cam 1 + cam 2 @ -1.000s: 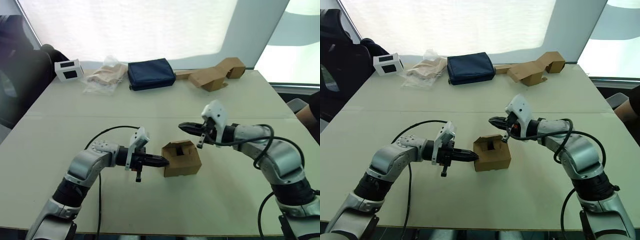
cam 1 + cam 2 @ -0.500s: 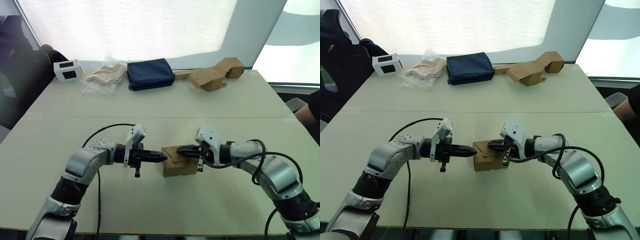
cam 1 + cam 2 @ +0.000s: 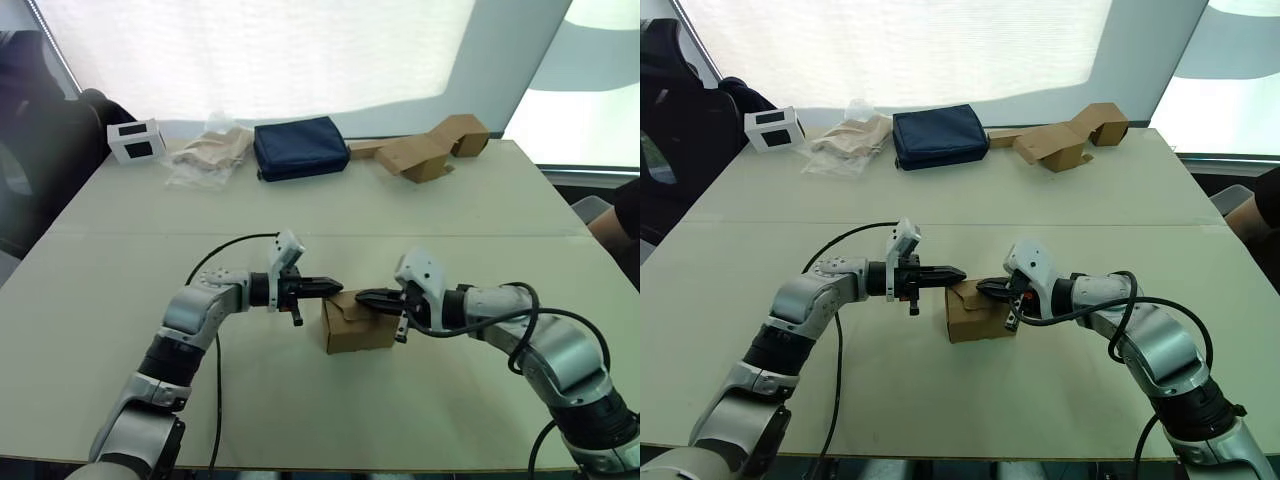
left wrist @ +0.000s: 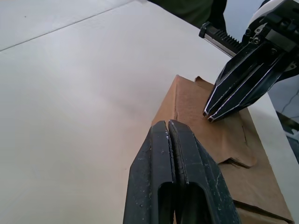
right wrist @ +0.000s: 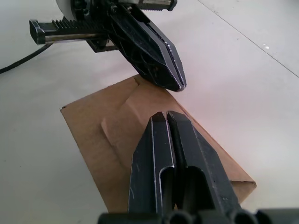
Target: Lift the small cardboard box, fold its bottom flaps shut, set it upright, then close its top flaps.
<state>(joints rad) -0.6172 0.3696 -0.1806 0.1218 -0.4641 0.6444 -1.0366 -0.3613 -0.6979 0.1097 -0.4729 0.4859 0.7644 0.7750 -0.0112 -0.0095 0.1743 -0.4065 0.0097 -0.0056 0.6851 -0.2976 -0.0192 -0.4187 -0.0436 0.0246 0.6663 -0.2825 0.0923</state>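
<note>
While the small cardboard box (image 3: 361, 324) sits on the table (image 3: 320, 420) between my two arms, I'm on the flap-pressing step: upper flaps (image 5: 140, 116) lie nearly flat, one edge near the seam a bit raised. Can't tell whether these are the bottom or top flaps; I'd guess late in the task, closing stage.

My left gripper (image 3: 334, 288) has its fingers pressed together, holding nothing, tips just over the box's left upper edge. My right gripper (image 3: 364, 296) is likewise pinched empty, tips on or just above the flaps from the box's right side. The two tips are near each other over the box, apart.

Next move, my guess: push down and inward with the closed tips so the raised edge tucks flat, while one tip steadies the box so it doesn't slide.

Head views place the box relative to everything else: the navy pouch (image 3: 300, 148) and tan cardboard pieces (image 3: 425, 152) are well behind it, far edge of the table. Wrist views give what those can't: the shallow seam, creases and a slightly lifted flap edge (image 4: 240, 161), plus both finger pairs shut tight.
</note>
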